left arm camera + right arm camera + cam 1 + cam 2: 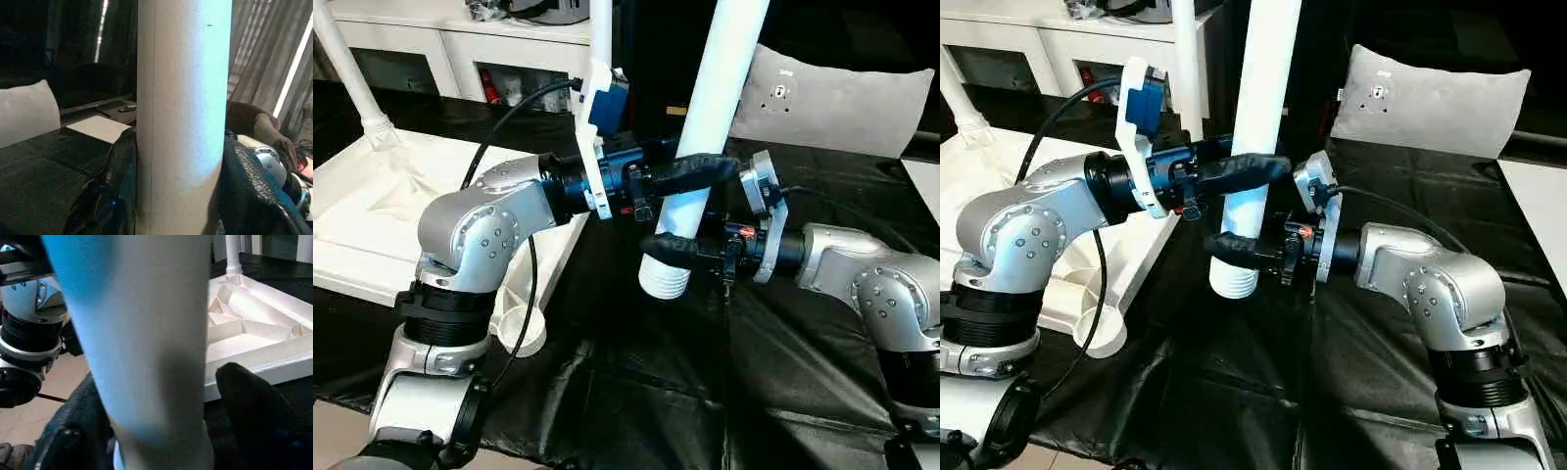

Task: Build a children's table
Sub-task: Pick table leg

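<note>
I am holding one white leg (713, 117) upright in my left gripper, its ribbed end hanging well above the black sheet (636, 392). My left gripper (705, 174) is pinching the leg higher up. My right gripper (671, 247) is closing around it lower, near the ribbed end, but not yet gripping it. The tabletop (372, 211) is lying underside-up beyond my left forearm, one leg (347, 69) standing in its far corner.
</note>
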Controlling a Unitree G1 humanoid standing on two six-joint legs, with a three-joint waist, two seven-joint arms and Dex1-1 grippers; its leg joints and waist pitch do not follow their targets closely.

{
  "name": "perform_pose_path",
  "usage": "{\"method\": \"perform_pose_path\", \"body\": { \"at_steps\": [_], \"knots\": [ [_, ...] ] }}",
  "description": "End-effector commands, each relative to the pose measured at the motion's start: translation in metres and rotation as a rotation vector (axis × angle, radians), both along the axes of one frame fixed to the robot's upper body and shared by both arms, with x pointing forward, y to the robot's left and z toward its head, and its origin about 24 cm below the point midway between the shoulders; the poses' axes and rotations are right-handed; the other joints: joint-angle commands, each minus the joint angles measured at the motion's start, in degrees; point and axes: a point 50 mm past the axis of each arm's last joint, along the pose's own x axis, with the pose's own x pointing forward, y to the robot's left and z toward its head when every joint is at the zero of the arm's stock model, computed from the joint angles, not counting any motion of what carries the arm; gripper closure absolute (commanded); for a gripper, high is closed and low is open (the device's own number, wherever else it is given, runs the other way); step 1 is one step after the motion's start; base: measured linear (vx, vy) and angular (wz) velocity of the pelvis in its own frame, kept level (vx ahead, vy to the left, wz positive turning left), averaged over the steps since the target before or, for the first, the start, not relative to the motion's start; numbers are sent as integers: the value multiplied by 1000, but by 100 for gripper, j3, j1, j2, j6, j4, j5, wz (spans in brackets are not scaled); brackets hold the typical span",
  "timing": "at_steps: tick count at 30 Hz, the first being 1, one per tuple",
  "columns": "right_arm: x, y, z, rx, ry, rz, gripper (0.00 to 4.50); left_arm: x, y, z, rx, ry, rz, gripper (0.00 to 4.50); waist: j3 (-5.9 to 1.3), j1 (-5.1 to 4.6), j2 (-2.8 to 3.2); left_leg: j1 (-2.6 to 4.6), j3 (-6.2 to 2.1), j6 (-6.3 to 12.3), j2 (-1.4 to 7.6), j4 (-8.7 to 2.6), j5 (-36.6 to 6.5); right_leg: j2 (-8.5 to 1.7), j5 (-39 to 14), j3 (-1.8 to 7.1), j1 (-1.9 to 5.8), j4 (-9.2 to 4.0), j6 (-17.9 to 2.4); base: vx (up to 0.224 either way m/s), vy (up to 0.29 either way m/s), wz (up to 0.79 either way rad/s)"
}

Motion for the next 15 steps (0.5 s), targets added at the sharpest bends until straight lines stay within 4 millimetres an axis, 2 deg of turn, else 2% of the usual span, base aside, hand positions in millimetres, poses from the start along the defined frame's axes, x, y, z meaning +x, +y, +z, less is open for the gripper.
{"method": "perform_pose_path", "body": {
  "at_steps": [1,2,4,8,11,15],
  "knots": [
    [3,-4,5,-13,-33,-24,115,-5,-4,0,16,-18,-40,264,-410,16,-78,-65,-25,313,242,-352,366,-506,-945,301,426,-382,-939,0,0,0],
    [4,-4,4,-15,-30,-27,115,-4,-4,0,17,-19,-39,264,-414,18,-77,-65,-27,307,242,-352,379,-507,-937,301,429,-375,-936,0,0,0],
    [3,-4,4,-17,-26,-25,81,-4,-4,-1,18,-19,-38,264,-416,20,-81,-65,-24,307,236,-348,386,-507,-913,303,432,-375,-937,0,0,0],
    [3,-4,5,-18,-44,-28,75,-4,-4,-1,26,-22,-36,264,-417,21,-78,-66,-24,309,239,-348,389,-505,-876,302,430,-370,-955,0,0,0],
    [4,-4,6,1,-48,-29,75,-3,-4,-1,28,-23,-33,264,-416,20,-77,-66,-23,312,239,-348,377,-509,-889,302,431,-372,-955,0,0,0],
    [2,-4,6,8,-43,-13,111,-3,-5,-1,31,-27,-28,264,-416,20,-77,-68,-26,329,240,-348,383,-505,-887,298,432,-371,-963,0,0,0]
  ]
}}
